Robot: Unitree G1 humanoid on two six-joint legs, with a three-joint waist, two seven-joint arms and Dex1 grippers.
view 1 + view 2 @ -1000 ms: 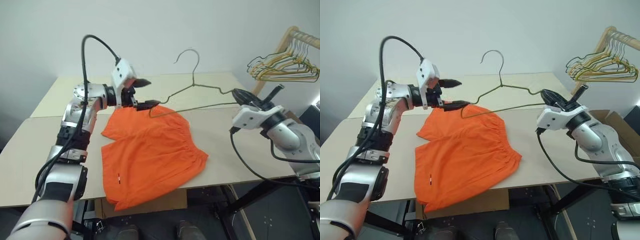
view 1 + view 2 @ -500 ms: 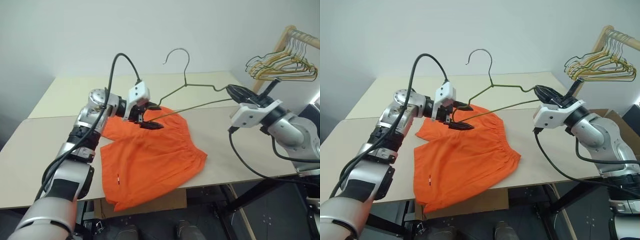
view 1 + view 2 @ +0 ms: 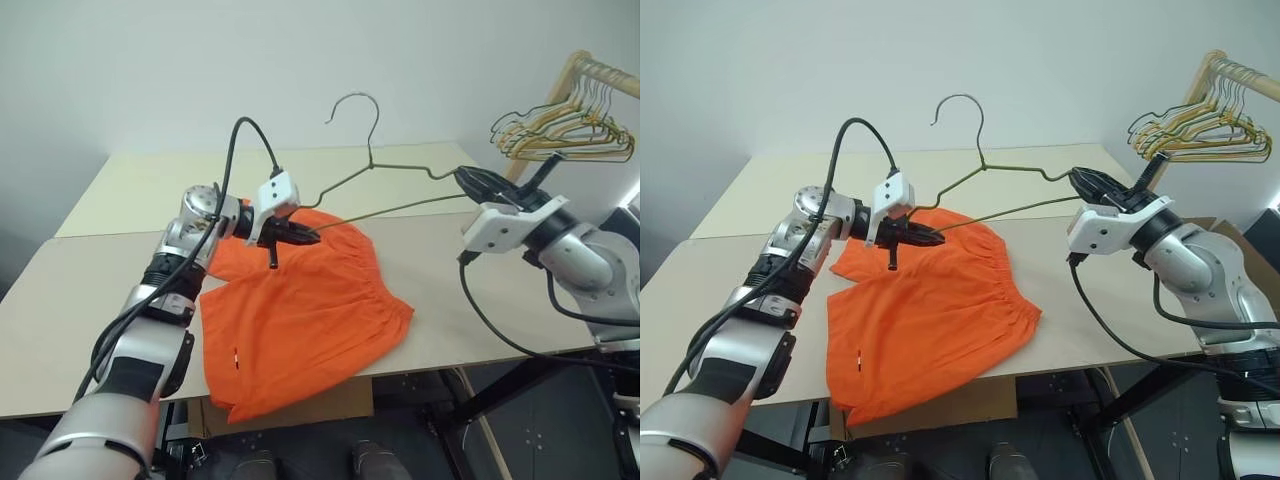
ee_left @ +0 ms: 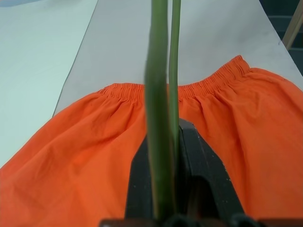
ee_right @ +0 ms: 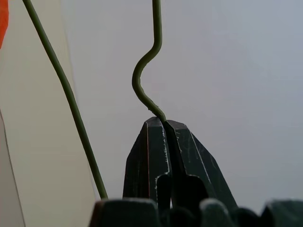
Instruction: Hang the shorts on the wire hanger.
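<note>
The robot had two shiny silver metal arms with round joints and black bands. A white boxy block sat at each wrist. The left hand (image 3: pixel 300 238) and the right hand (image 3: pixel 468 180) each had two pointy black fingers. Thick black cables looped off both arms.

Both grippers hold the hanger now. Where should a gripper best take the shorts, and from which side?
Grip the shorts at the gathered waistband. That edge lies flat on the table, facing the right gripper, and its thick elastic gives firm hold. Probably come from above on that side, after one gripper frees the hanger.
</note>
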